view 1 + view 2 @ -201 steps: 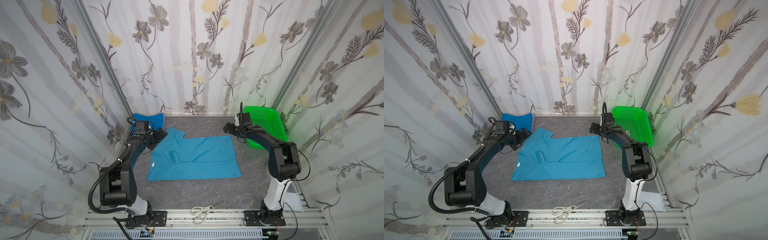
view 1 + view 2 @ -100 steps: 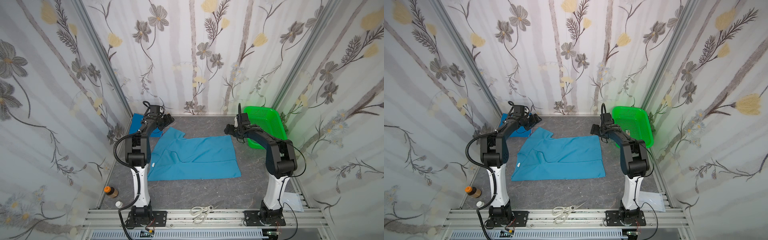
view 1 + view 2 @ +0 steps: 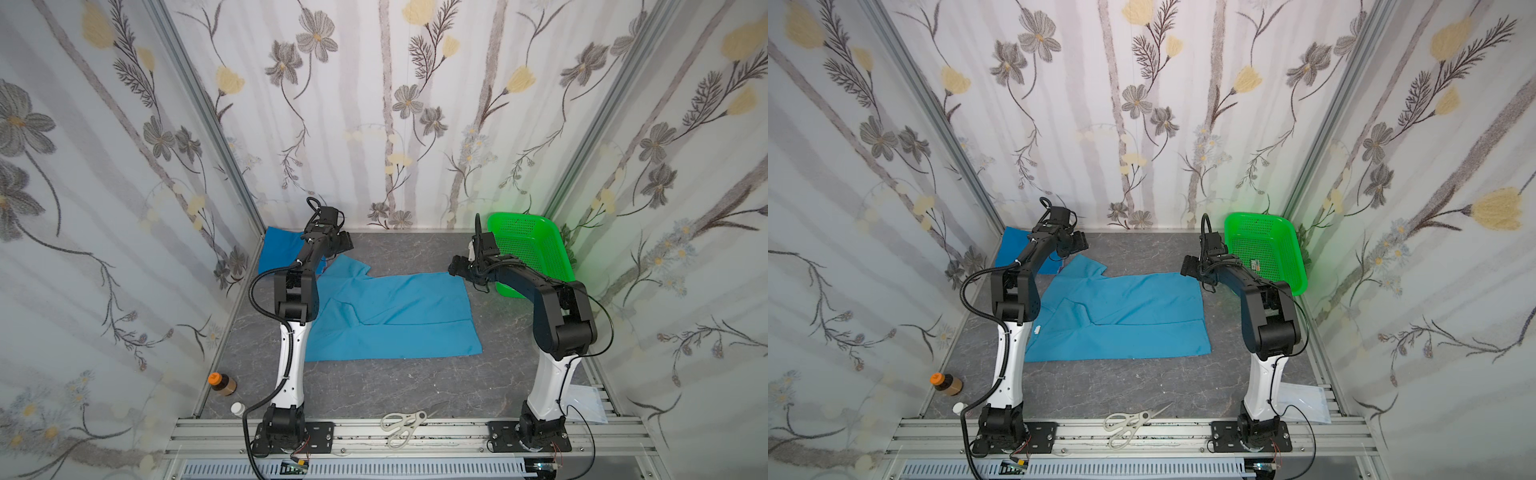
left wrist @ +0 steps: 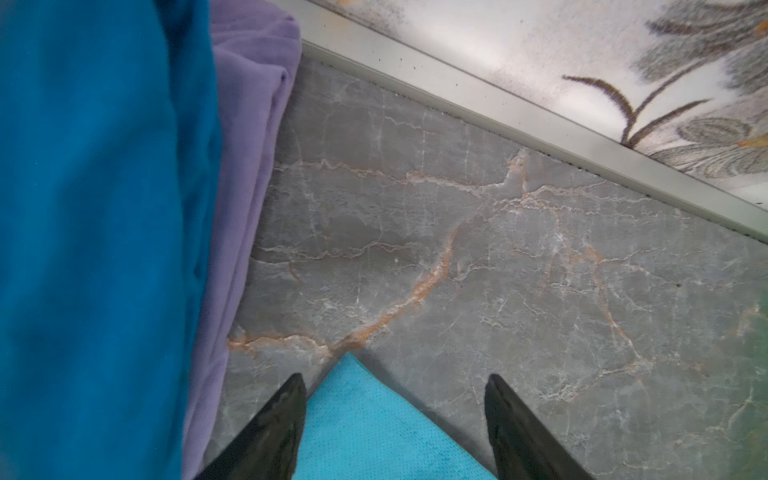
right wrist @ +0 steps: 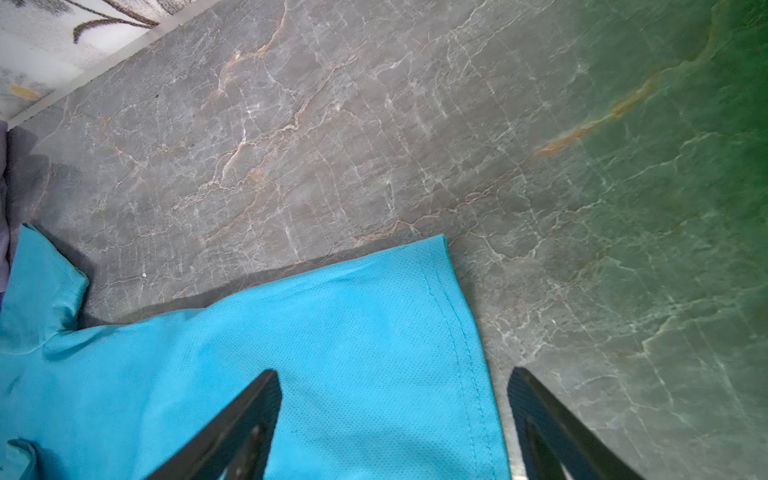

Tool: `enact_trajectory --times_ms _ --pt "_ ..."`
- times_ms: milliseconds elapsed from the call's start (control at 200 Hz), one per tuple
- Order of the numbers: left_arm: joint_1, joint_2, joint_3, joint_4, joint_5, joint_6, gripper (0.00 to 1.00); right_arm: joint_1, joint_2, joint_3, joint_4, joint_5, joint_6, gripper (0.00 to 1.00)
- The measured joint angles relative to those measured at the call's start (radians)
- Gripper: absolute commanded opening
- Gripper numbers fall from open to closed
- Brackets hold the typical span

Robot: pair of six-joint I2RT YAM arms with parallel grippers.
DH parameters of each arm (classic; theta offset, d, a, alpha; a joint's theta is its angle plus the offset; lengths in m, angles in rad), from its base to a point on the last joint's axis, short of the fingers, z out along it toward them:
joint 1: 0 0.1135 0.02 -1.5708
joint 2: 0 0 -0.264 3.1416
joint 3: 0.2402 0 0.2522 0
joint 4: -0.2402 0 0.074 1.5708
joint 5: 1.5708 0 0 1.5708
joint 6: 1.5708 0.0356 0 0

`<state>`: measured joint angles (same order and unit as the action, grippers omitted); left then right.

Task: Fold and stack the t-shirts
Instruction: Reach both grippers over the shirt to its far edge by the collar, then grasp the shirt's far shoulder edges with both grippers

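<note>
With left gripper and right gripper both released, we straddle the sky-blue t-shirt corners low, then pinch evenly

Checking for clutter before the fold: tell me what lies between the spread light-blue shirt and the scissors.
Nothing but bare grey tabletop lies between the light-blue shirt and the scissors resting on the front rail; both top views show it.

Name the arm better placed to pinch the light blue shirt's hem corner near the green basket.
Right. The right gripper hangs open astride the hem of the light blue shirt, just short of that corner, near the green basket. The left gripper is over the sleeve tip at the opposite end.
</note>
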<state>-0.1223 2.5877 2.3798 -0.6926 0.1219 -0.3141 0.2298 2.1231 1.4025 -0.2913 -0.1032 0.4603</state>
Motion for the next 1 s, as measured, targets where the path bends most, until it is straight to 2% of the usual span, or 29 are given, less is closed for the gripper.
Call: enact_trajectory --times_ms 410,625,884,999 --pt "-0.017 0.056 0.055 -0.098 -0.089 0.031 0.57 0.004 -0.022 -0.01 0.001 0.0 0.003 0.87" --pt "-0.034 0.123 0.171 -0.138 -0.116 0.048 0.4 0.0 -0.023 -0.017 0.003 0.0 0.003 0.87" --pt "-0.04 0.13 0.188 -0.172 -0.143 0.05 0.36 -0.005 -0.023 -0.017 0.003 -0.005 0.007 0.87" --pt "-0.05 0.13 0.188 -0.183 -0.166 0.057 0.29 -0.011 -0.023 -0.017 0.003 -0.008 0.007 0.87"
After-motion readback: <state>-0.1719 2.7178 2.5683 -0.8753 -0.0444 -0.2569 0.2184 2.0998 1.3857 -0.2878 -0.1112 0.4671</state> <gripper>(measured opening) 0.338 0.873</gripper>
